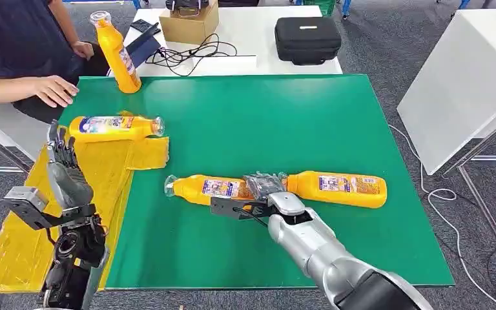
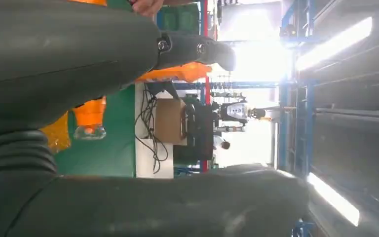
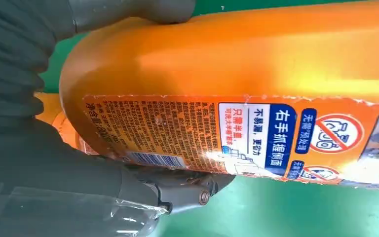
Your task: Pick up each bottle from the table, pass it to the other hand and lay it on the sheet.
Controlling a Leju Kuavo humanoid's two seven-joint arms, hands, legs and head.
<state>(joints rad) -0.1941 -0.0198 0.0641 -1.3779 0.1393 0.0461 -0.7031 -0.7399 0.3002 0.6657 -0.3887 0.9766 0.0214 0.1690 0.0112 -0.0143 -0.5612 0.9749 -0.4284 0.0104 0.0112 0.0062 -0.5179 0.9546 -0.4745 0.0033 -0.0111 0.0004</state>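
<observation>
Right hand sits at the near middle of the green table, fingers wrapped round the base end of one lying bottle. Right wrist view confirms: thumb on one flank, fingers on the other, orange body filling the gap. Bottle apparently not yet lifted; it lies flat, cap pointing toward the yellow sheet.

Second lying bottle rests cap-to-base just beside the gripped one, close against the fingers. Risk: dragging it along on the lift.

Left hand held upright over the sheet, fingers apart, holding nothing. One bottle already lies on the sheet's far part. A person's hand rests at the far left corner near a tilted bottle.

Judged step: pick-up before handover. To do well: lift straight up, clear of the neighbour; keep the bottle level, since the grip is at one end and the neck side will sag; present the free neck half toward the left hand.
</observation>
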